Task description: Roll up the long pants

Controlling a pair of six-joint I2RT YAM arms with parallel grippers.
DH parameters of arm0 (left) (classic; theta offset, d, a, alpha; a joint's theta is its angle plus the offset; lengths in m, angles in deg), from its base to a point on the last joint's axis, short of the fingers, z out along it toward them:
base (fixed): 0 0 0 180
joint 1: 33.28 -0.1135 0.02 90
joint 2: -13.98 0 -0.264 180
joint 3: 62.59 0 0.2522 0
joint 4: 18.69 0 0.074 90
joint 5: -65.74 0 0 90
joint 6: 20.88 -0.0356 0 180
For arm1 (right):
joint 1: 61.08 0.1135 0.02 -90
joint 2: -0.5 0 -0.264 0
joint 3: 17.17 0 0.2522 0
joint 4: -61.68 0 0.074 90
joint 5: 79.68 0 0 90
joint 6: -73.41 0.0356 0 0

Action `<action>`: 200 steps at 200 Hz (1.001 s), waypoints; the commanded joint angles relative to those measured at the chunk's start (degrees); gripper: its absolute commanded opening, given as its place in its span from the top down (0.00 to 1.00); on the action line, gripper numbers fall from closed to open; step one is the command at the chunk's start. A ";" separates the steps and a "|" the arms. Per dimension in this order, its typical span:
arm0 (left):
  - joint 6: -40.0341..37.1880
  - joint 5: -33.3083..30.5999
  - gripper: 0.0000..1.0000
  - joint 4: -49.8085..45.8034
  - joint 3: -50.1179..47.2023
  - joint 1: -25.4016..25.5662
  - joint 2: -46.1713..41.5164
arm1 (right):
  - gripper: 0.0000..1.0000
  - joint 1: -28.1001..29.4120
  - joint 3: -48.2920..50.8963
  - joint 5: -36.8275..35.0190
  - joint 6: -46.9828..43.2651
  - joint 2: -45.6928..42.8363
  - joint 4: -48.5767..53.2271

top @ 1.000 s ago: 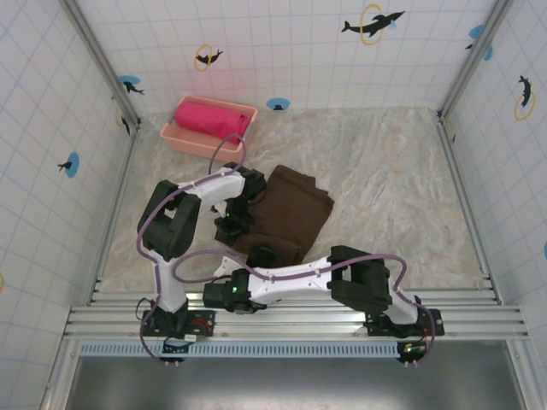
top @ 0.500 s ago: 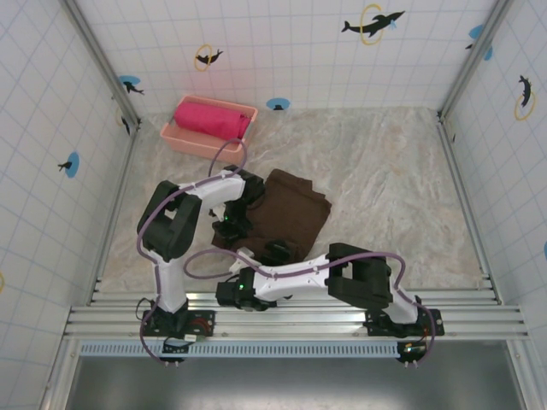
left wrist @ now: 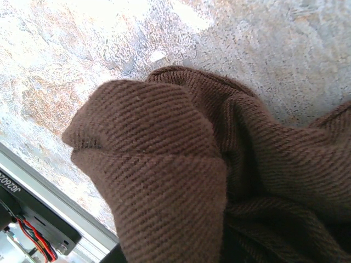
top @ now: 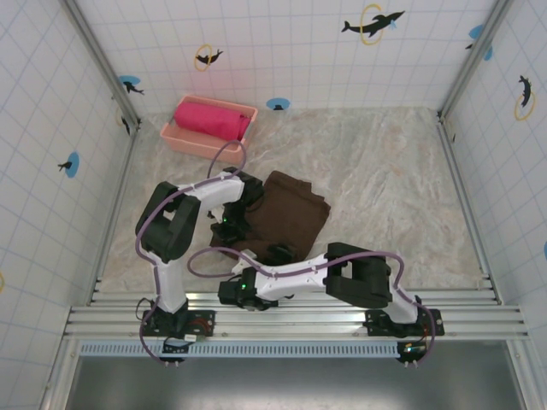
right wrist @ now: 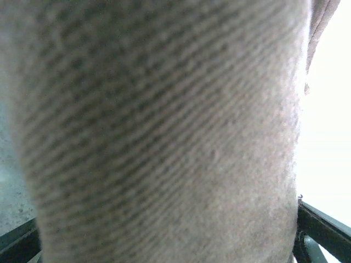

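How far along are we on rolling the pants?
Done: the long pants lie folded into a compact brown slab. In hand: the left gripper and right gripper sit at its near edge, where the left wrist view shows a curl of fabric raised. Left: nearly the whole roll; most of the slab lies flat.

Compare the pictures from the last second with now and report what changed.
The brown pants bunched into a slightly smaller patch: their near edge pulled inward and the right corner drew in a little. The right hand slid a little to the right along that near edge. The left hand barely moved at the left edge. The pink basket and the pink roll in it stayed put.
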 commanded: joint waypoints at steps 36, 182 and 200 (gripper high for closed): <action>0.32 -1.24 1.00 1.31 -0.24 0.43 2.74 | 0.52 0.73 -1.87 7.33 -0.41 6.09 -2.14; 2.98 0.79 1.00 -1.47 4.38 0.33 5.30 | 0.43 1.97 -6.33 -13.89 5.41 19.06 6.38; 2.84 0.71 1.00 -2.08 5.23 0.36 5.65 | 0.35 1.88 -7.07 -15.21 6.59 20.46 7.18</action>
